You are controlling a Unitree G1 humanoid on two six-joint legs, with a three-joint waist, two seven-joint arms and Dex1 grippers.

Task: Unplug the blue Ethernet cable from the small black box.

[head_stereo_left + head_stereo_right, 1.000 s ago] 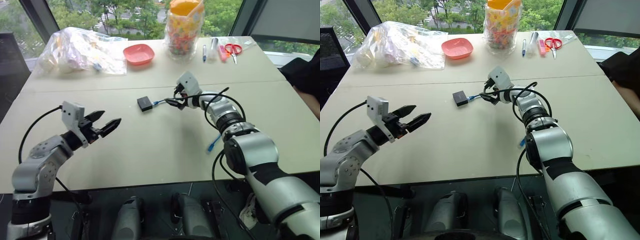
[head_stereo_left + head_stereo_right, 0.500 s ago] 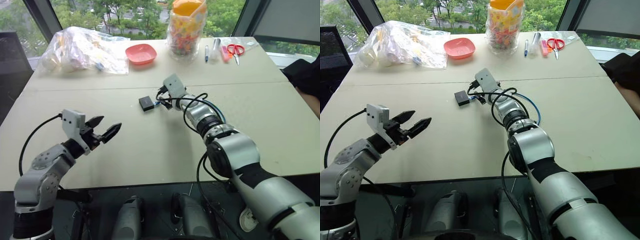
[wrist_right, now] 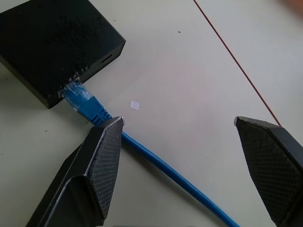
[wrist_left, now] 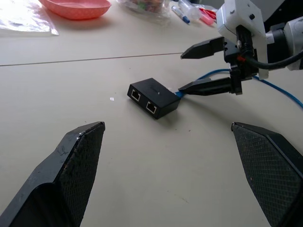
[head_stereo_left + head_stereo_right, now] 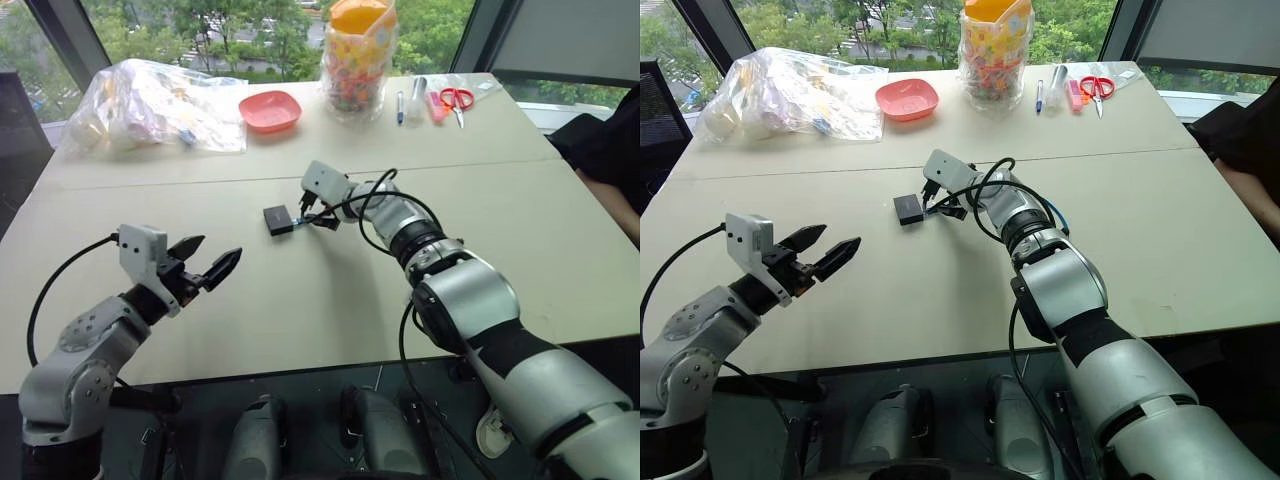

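Hovering with fingers apart, the right gripper [image 5: 943, 203] straddles the limp blue cable [image 3: 151, 158] just behind its stiff plug, the likeliest hold, seated in the light, slide-prone black box [image 3: 52, 45] ahead.

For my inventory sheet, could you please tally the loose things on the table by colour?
Black: 1, the small black box
Blue: 1, the blue Ethernet cable
Pink or red: 2, the bowl and the scissors
Clear: 2, the plastic bag and the jar
Too small to sort: pens
Total: 6, pens aside
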